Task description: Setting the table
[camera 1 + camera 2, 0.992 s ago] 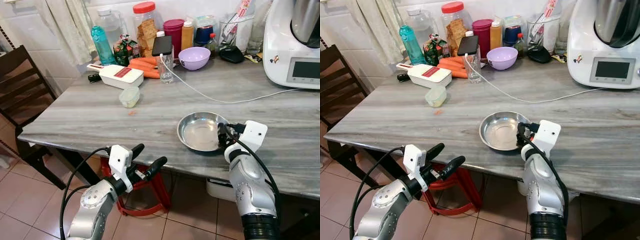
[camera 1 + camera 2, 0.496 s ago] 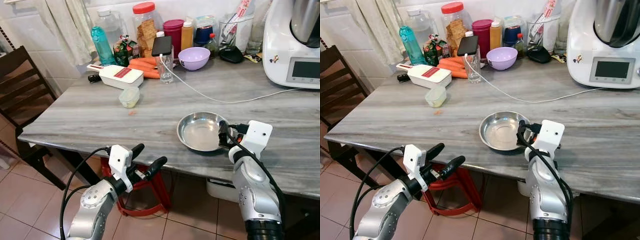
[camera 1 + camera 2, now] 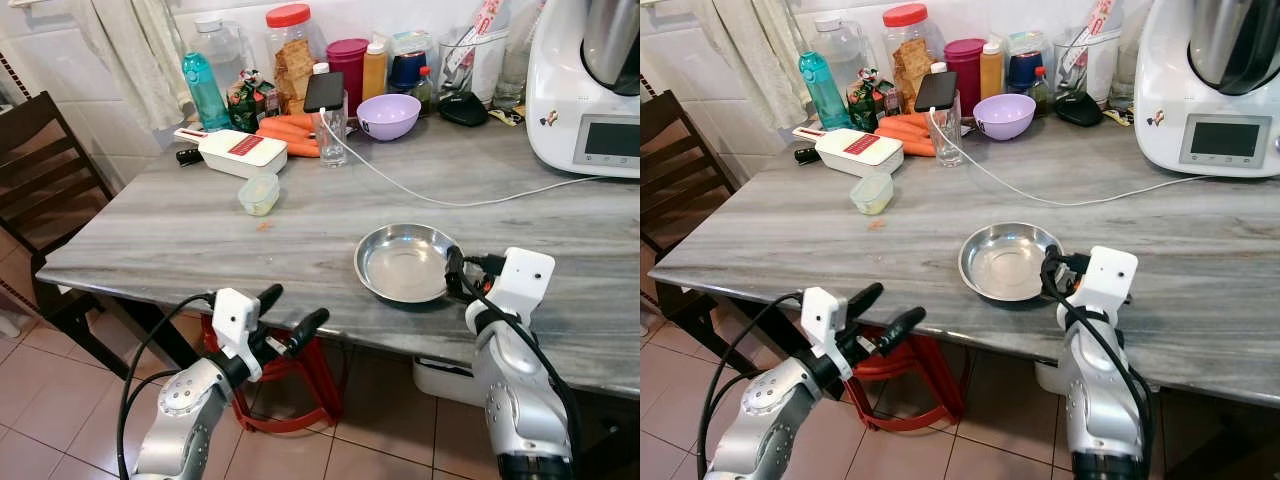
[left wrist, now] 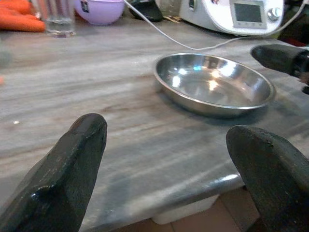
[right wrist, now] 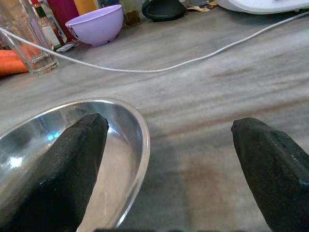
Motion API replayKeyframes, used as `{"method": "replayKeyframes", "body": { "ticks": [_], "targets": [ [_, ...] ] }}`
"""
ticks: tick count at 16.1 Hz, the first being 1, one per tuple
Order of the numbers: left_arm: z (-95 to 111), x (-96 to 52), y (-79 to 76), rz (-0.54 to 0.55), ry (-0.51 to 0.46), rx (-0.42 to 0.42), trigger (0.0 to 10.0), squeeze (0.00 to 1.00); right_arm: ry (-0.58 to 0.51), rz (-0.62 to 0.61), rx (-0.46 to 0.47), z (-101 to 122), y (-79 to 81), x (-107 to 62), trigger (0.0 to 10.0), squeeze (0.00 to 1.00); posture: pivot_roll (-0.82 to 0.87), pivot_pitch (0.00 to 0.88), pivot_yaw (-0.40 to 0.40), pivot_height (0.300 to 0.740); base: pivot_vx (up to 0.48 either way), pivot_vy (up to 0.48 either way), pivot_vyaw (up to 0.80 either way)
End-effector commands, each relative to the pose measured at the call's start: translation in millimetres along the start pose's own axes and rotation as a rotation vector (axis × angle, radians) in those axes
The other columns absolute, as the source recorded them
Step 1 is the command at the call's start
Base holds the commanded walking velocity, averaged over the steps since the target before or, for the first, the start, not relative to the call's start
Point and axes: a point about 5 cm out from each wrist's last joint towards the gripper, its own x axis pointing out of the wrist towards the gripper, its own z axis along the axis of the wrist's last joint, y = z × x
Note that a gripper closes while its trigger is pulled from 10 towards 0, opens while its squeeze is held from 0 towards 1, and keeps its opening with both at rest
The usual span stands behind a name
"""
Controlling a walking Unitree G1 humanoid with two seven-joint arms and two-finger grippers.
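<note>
Right end effector [image 3: 452, 272], fingers spread and gripping nothing, sits beside the steel plate [image 3: 403, 262] lying near the counter [image 3: 180, 240] edge, so a careless nudge could slide it off; left end effector [image 3: 290, 315] hangs open below.

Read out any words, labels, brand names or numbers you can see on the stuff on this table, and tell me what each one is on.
No text is clear enough to quote.
White kitchen machine: grey display and a small logo, too small to read.
White slicer: red panel, no legible print.
Green packet: printing too blurred.
Bottles and jars at the back: labels too small.
Steel plate: unmarked.
Purple bowl: small dark label, too small to read.
</note>
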Motion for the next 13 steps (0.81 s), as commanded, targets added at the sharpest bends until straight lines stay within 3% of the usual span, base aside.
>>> {"method": "replayKeyframes", "body": {
  "ticks": [1,5,6,7,9,10,13],
  "targets": [
    [3.3,-3.9,10.1,0.066,-0.012,0.032,10.0,0.00,-0.005,0.013,0.002,1.1,5.4,-3.2,10.0,1.00,-0.12,0.000,0.157,0.740,0.000,0.000,0.00],
    [7.4,-12.0,32.4,0.294,-0.021,0.092,10.0,0.00,-0.011,-0.006,-0.012,0.4,-2.8,-13.8,10.0,1.00,-0.12,0.000,0.157,0.740,0.000,0.000,0.00],
    [11.4,-17.1,38.3,0.349,-0.046,0.116,10.0,0.00,-0.009,-0.004,-0.020,-0.6,-6.6,-18.3,10.0,0.62,-0.12,0.000,0.157,0.740,0.000,0.000,0.00],
    [13.6,-20.2,42.3,0.386,-0.055,0.129,10.0,0.00,-0.013,0.002,-0.037,-0.6,-9.6,-21.3,10.0,0.00,-0.12,0.000,0.155,0.740,0.000,0.000,0.00],
    [13.7,-25.8,51.0,0.474,-0.049,0.134,10.0,0.00,-0.030,0.021,-0.084,1.7,-13.7,-25.3,10.0,0.00,-0.12,0.000,0.152,0.740,0.000,0.000,0.00],
    [10.1,-32.4,59.5,0.580,-0.022,0.111,10.0,0.00,-0.041,0.032,-0.102,4.1,-15.7,-27.5,10.0,0.00,-0.12,0.000,0.152,0.740,0.000,0.000,0.00],
    [3.3,-36.2,58.0,0.608,-0.007,0.098,10.0,0.00,-0.052,0.040,-0.106,7.7,-16.0,-29.6,10.0,0.00,-0.12,0.000,0.146,0.740,0.000,0.000,0.00]
  ]
}}
